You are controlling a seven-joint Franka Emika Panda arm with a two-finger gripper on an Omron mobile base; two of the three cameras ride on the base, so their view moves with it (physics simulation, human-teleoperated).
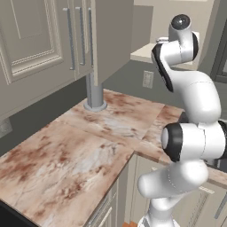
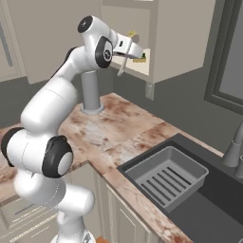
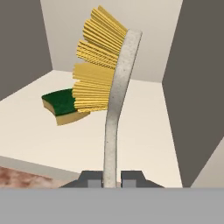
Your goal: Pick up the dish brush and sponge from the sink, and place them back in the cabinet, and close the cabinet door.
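The claw (image 3: 111,178) was pinching the dish brush (image 3: 114,100) by its pale handle, yellow bristles fanned to the left in the hand view. Beyond the claw, the green-topped sponge (image 3: 63,105) lay on the open cabinet's (image 3: 144,131) cream shelf, behind the bristles.

marbled counter (image 1: 88,146), grey post (image 1: 94,91), wall outlet (image 1: 147,79).

The sponge (image 3: 61,104) lies flat on the cabinet (image 3: 144,131) shelf.
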